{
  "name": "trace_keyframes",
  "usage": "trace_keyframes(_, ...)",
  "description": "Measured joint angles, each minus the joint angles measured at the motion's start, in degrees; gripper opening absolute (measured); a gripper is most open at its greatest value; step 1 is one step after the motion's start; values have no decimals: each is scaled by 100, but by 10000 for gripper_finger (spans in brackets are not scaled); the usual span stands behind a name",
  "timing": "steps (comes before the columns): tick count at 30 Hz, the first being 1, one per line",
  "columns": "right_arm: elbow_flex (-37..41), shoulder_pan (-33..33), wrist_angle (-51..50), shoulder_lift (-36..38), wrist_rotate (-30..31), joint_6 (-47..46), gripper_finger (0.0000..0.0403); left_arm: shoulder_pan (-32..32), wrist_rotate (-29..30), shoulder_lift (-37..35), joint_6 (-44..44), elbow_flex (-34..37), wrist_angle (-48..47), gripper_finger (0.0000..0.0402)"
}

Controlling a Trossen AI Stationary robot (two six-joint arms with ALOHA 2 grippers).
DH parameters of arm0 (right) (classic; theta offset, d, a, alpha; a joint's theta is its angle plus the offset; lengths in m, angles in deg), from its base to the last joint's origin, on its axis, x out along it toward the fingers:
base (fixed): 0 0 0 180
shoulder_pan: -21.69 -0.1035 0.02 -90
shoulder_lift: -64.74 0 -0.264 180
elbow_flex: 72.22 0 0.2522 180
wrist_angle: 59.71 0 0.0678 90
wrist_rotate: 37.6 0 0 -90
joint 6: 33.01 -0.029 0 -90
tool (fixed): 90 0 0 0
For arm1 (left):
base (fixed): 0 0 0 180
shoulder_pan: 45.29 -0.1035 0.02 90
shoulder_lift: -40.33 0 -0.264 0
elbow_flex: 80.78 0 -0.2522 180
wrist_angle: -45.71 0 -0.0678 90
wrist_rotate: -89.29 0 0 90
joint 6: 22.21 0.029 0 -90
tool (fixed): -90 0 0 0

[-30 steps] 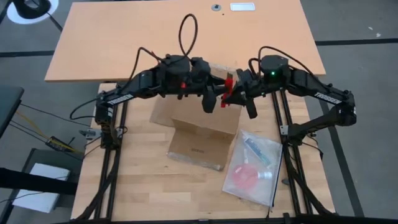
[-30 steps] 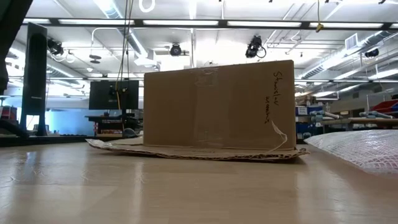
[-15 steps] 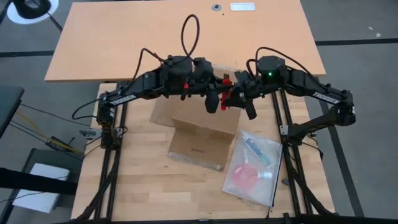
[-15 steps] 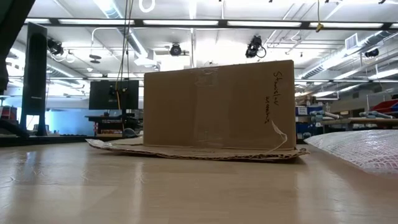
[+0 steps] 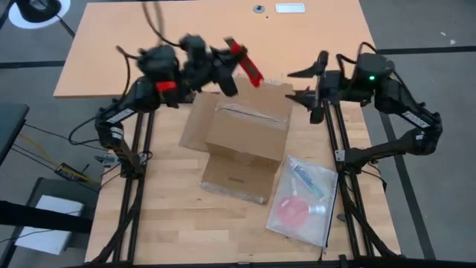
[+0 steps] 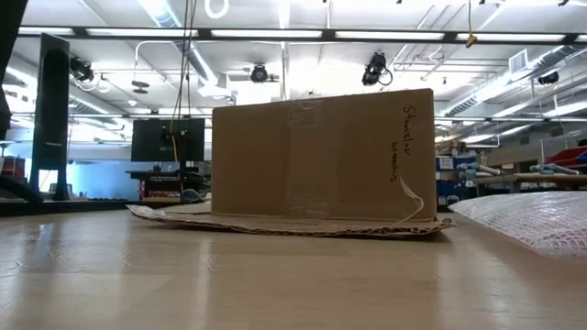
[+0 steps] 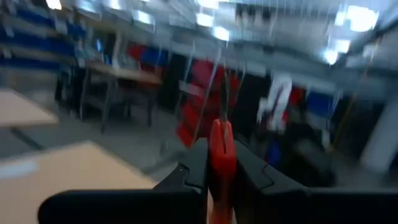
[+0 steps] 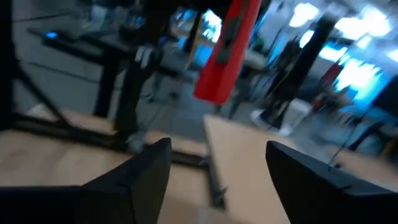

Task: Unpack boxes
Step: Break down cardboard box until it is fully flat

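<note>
Sitting mid-table with its flaps spread flat, the cardboard box (image 5: 249,134) hides its inside, while a clear bag (image 5: 303,199) holding a pink item lies at its near right, the left gripper (image 5: 236,58) pinches a red tool (image 5: 248,61) above the box's far left, and the right gripper (image 5: 306,83) hangs spread and empty at its far right.

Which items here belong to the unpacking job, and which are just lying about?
Job:
- cardboard box, mid-table
- red tool, clamped in the left gripper above the box's far left corner
- right gripper, open, empty, beyond the box's right side

Lying about:
- clear plastic bag, right of the box
</note>
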Motion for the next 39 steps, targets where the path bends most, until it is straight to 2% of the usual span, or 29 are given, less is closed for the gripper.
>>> trace_keyframes(5, 0, -236, 1384, -208, 494, 338, 277, -11, -188, 65, 145, 0, 1184, 43)
trace_keyframes(9, 4, -455, 2732, -551, 752, 1381, 273, -13, -361, 262, 120, 4, 1884, 43)
trace_keyframes(15, 9, -708, 3821, -1015, 904, 2495, 275, -40, -647, 420, -120, 11, 2408, 43)
trace_keyframes(25, 7, -936, 4707, -1276, 1142, 3129, 260, -46, -971, 474, -463, 11, 2585, 43)
trace_keyframes(39, 7, -928, 4782, -1333, 1180, 3175, 245, -35, -979, 772, -930, 4, 2943, 43)
